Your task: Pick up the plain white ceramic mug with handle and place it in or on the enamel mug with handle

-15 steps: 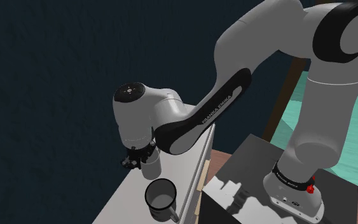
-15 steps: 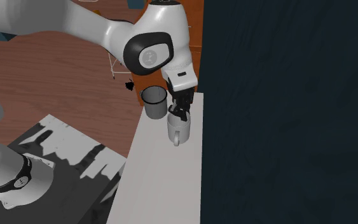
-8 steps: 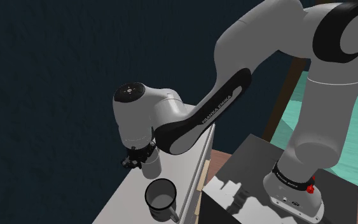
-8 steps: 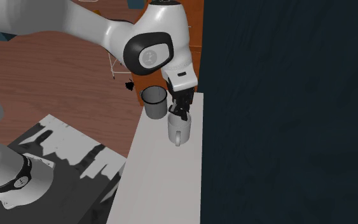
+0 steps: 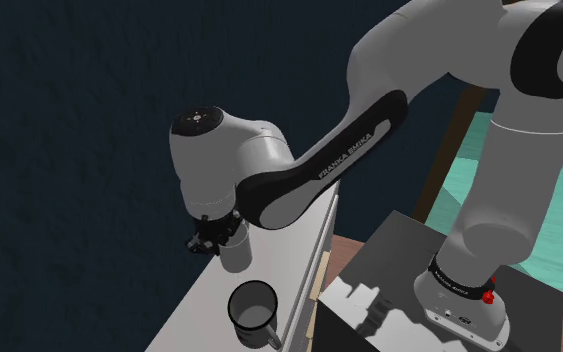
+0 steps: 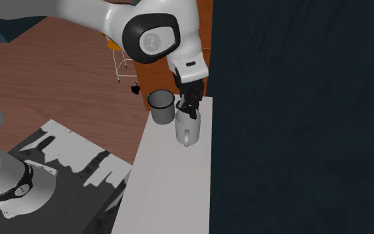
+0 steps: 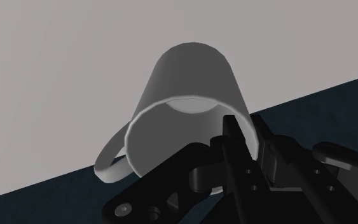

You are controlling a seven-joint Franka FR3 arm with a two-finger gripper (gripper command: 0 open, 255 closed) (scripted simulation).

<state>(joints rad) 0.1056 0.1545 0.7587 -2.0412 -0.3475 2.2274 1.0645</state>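
Second exterior view: gripper [image 6: 190,110] is clamped on the white mug's [image 6: 186,129] rim, one finger inside, one outside. That mug's near the counter's [image 6: 165,193] far end, along the edge by the dark wall [image 6: 298,100], just beside the dark grey mug [image 6: 161,106] at the other far corner.

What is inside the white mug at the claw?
The white mug shows a bare inner wall and pale bottom. One finger of the claw dips inside its rim, hiding part of the interior.
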